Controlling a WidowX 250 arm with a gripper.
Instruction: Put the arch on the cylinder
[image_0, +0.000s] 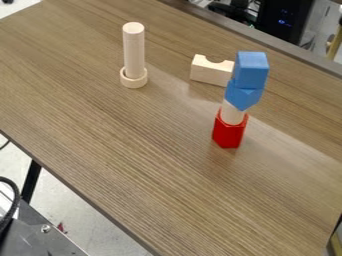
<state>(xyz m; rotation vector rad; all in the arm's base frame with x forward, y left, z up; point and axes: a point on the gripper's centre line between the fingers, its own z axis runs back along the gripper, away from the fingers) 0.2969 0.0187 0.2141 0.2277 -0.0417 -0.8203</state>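
Nearest to the camera, beyond a grey metal plate (47, 237), the wood-grain table (153, 165) is bearing a red faceted block (228, 134), and from its top a pale round piece (232, 115) is rising. Over this a blue pointed block (243, 96) is sitting, and a blue cube (250, 70) is crowning the tower. Farther back, the tall wooden cylinder (134, 52) is standing upright in a pale ring (134, 81), and well apart from it the wooden arch (208, 73) is lying just behind the tower, its hollow facing up. Whether my gripper is spreading, pressing together or pinching something, I cannot tell. If I am going for the arch carelessly, I am risking a brush against this tower, which is looking top-heavy. On the narrow cylinder top, an off-centre release is likely tipping the arch, and a sideways push is perhaps toppling the cylinder too. The arch's right end is hiding behind the blue pieces, the ring is covering the cylinder's foot, and the red block is concealing the round piece's lower part. Farthest away, a black case (287, 22) is being cut by the top edge.
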